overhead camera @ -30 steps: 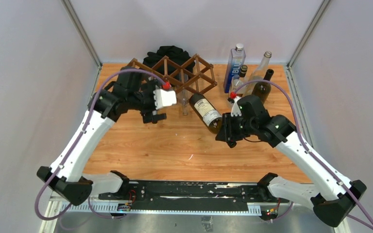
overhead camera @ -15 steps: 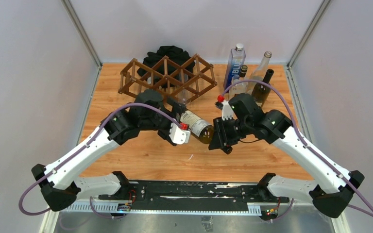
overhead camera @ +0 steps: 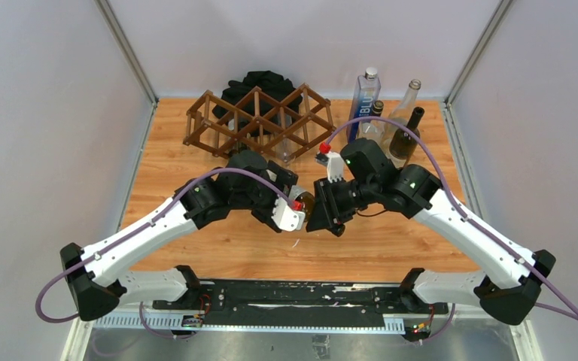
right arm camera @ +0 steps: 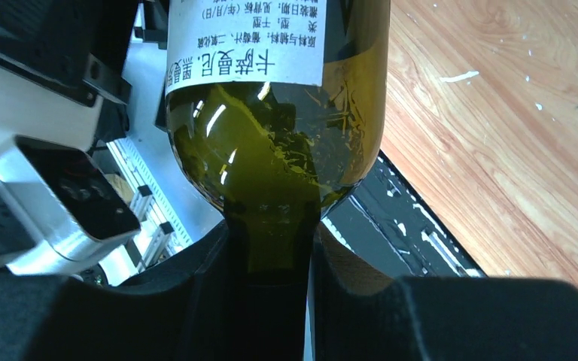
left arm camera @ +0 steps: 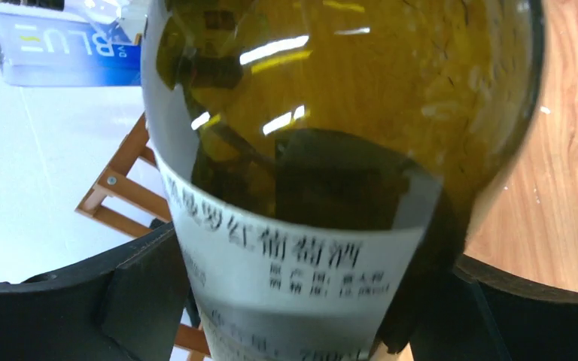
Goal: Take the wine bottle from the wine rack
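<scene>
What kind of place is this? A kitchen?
Probably a robot test lab: plain white walls box in a wooden table, a left arm and right arm are bolted at its near edge, and a wine rack sits on it.

Under your left fingers (left arm camera: 139,297) and right fingers (right arm camera: 451,316) lies an orange-brown wood-grain tabletop (overhead camera: 391,241). Beyond them, and out to either side, you have plain pale grey-white walls (overhead camera: 308,37), joined at the far corners by slanting silver metal posts (overhead camera: 124,45). The light is even and the shadows are soft.
</scene>
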Motion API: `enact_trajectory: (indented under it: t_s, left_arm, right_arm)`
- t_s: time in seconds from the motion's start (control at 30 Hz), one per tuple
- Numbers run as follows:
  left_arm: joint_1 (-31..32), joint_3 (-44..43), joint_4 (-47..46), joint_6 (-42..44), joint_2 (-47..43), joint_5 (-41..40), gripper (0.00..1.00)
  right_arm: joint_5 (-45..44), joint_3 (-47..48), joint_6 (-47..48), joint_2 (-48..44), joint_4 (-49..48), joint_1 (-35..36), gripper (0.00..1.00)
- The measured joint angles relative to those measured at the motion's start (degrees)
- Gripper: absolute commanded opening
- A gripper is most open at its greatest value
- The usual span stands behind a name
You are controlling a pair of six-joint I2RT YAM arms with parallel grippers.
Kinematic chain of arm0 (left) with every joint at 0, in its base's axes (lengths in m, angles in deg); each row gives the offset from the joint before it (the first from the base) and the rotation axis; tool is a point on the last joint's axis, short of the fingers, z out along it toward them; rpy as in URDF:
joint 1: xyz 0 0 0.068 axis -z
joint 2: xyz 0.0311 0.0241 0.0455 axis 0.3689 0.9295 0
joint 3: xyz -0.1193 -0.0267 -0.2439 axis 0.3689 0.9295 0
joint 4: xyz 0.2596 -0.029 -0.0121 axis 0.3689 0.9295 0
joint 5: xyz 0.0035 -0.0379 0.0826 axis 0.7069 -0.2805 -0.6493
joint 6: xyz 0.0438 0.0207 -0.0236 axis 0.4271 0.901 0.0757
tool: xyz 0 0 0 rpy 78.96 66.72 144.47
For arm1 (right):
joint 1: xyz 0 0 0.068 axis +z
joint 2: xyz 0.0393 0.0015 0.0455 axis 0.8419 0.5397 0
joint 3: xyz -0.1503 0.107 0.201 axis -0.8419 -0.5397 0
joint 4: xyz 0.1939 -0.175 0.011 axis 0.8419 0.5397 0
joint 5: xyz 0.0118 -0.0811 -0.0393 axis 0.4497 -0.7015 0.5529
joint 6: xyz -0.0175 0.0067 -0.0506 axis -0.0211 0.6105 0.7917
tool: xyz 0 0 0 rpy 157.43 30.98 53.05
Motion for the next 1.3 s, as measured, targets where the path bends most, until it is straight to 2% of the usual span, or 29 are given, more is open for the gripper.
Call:
enact_trajectory:
  t_s: [0.1,0.17,0.2,0.23,0.27,0.3,0.33,0.43,0.57,1.0,1.3]
  left_arm:
    - [-0.02,0.7,-0.81,-0.46,-0.11,-1.51,0.7]
    - [0.02,1.51,-1.18,0.31,-0.44,-2.27,0.45]
    - [0.04,1.92,-1.51,0.0,-0.66,-2.4,0.3]
    - [0.04,2.38,-1.97,-0.07,-0.96,-2.58,0.13]
    - [0.11,2.84,-2.49,-0.24,-1.33,-2.64,0.02]
    - [0.24,3.34,-3.08,-0.42,-1.79,-2.8,0.0]
    - [0.28,4.0,-3.82,-0.63,-2.34,-2.97,0.0]
    - [0.42,6.45,-5.51,-3.96,-4.09,-3.98,0.0]
    - [-0.11,7.67,-6.1,-10.38,-4.87,-4.85,0.0]
    - [-0.52,2.84,-7.08,-33.94,-5.84,-0.68,0.0]
    - [-1.57,-0.02,-7.69,-47.06,-4.52,1.68,0.0]
  right_arm:
    - [0.24,0.28,-0.31,0.81,-1.49,0.13,0.0]
    - [0.17,0.28,-0.5,0.83,-1.84,0.13,0.01]
    - [0.17,0.26,-0.52,0.83,-1.7,0.13,0.07]
    - [0.11,0.24,-0.55,0.83,-1.68,0.17,0.21]
    - [0.04,0.24,-0.48,0.83,-1.66,0.31,0.37]
    - [-0.09,0.24,-0.39,0.83,-1.66,0.35,0.51]
    - [-0.39,0.24,-0.17,0.79,-1.64,0.42,0.6]
    - [-2.32,0.22,0.31,-0.28,-3.74,0.7,0.73]
    - [-6.78,0.22,0.46,-4.17,-5.49,0.72,0.8]
    - [-19.89,-4.28,2.01,-16.7,-15.47,0.72,0.83]
    - [-23.23,-6.1,3.74,-13.14,-29.14,0.76,0.62]
